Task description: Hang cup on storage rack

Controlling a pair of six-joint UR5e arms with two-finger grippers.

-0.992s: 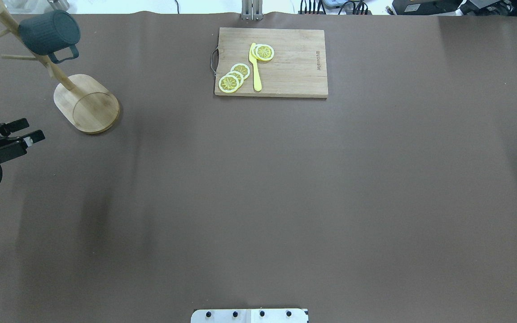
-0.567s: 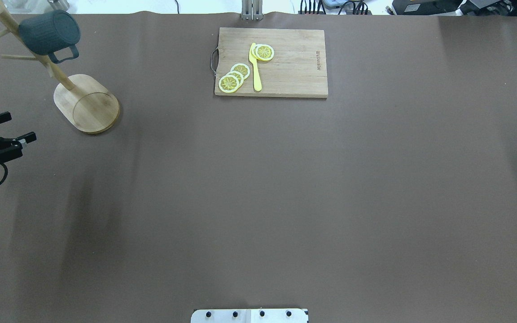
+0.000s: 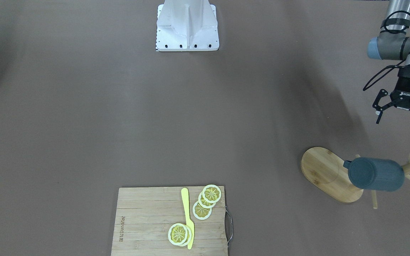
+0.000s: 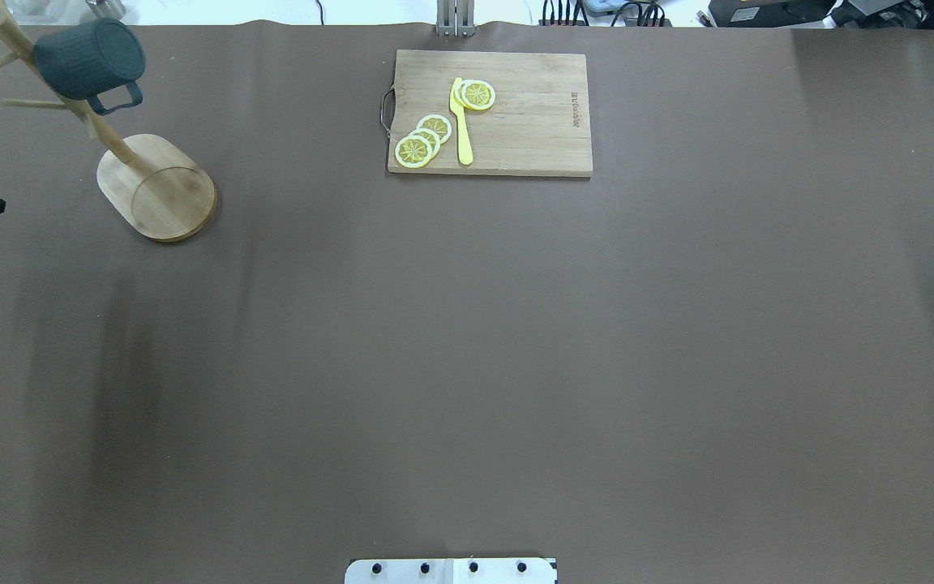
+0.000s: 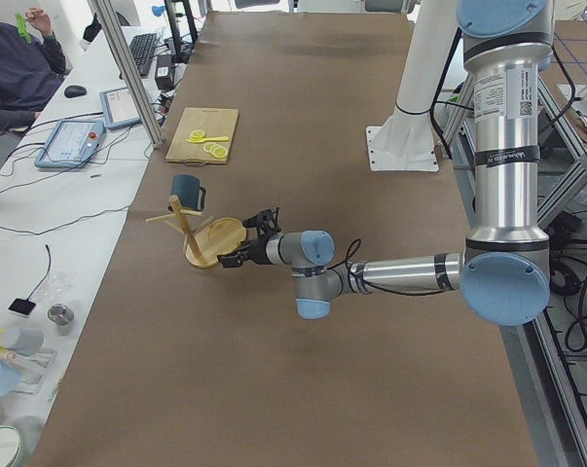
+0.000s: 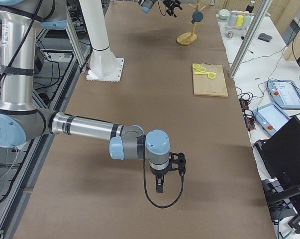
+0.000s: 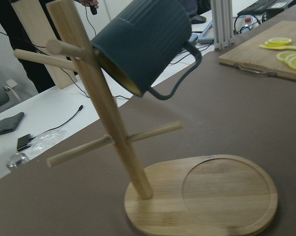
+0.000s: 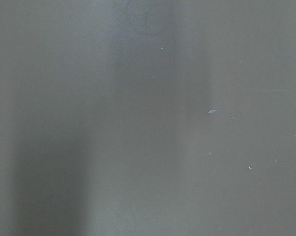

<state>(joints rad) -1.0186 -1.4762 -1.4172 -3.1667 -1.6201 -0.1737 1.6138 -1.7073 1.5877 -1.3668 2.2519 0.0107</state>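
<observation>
Hovering above the bench beside the storage rack (image 3: 321, 170), my left gripper (image 3: 398, 125) has its fingers spread wide with nothing between them; it is near the rack but touches neither it nor the cup (image 3: 376, 174); in the overhead view only part of it and its cable show at the left edge.

Up on the rack near the top of the post hangs the cup (image 7: 143, 44); it is dark blue-grey with fine upright ribs round the body and a smooth band at the rim; a strip of yellow-green shows inside the mouth, which tilts down toward the post; its squared loop handle juts out on the side away from the post, with nothing through it; the peg that bears the cup is hidden by its body.

The rack (image 7: 201, 196) is light bamboo, with a flat oval base, a round post and thin pegs.

My right gripper (image 6: 162, 181) hangs low over bare bench, well apart from all this; it is wide open.
</observation>
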